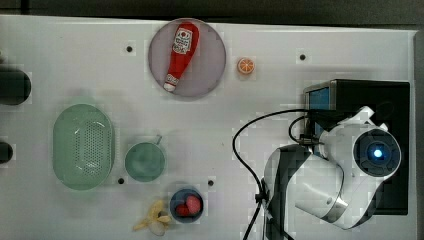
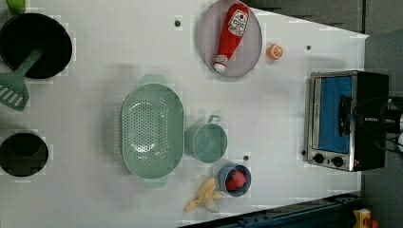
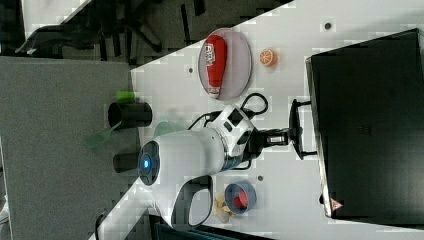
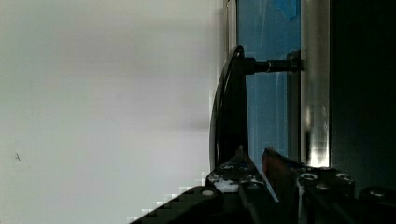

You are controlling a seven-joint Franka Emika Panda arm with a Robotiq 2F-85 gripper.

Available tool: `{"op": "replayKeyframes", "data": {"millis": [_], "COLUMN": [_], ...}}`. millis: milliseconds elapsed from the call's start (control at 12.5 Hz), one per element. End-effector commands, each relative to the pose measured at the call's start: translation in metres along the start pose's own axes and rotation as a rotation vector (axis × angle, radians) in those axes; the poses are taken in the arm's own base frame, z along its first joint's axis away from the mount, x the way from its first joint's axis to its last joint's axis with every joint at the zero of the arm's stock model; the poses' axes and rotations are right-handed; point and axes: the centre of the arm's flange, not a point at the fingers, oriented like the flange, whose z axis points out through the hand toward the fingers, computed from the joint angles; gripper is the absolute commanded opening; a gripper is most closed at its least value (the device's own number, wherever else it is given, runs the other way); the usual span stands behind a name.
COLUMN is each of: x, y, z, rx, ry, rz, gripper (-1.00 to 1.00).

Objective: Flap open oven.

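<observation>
The oven (image 1: 370,95) stands at the top view's right edge, a black box with a blue glass door (image 2: 335,111) in a silver frame and small knobs (image 2: 328,159). The door lies flush in its frame. Its dark bar handle (image 3: 296,135) stands a little off the glass. My gripper (image 3: 285,136) reaches down from above and is shut on the handle. In the wrist view the handle (image 4: 229,107) runs down into my gripper (image 4: 256,170), with the glass (image 4: 268,107) just behind. The white arm (image 1: 345,170) hangs over the oven's front.
A ketchup bottle (image 1: 182,52) lies on a grey plate (image 1: 205,70), with an orange half (image 1: 245,65) beside it. A green colander (image 1: 83,146), a green cup (image 1: 145,161), a blue bowl (image 1: 186,205) and a banana (image 1: 155,220) sit further left. A black cable (image 1: 240,150) loops off the arm.
</observation>
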Motion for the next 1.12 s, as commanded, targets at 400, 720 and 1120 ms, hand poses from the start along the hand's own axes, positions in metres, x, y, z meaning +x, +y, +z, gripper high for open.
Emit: {"op": "replayKeyframes", "data": {"millis": [400,720,1120], "x": [0.014,0.018,0.016], "y": [-0.042,-0.102,-0.180], "z": [0.024,0.038,0.081], "rx": [-0.152,-0.257,-0.417], "ry": [-0.066,-0.104,-0.136], "rz": [-0.068,-0.079,-0.090], "gripper": [-0.65,-0.65,-0.65]}}
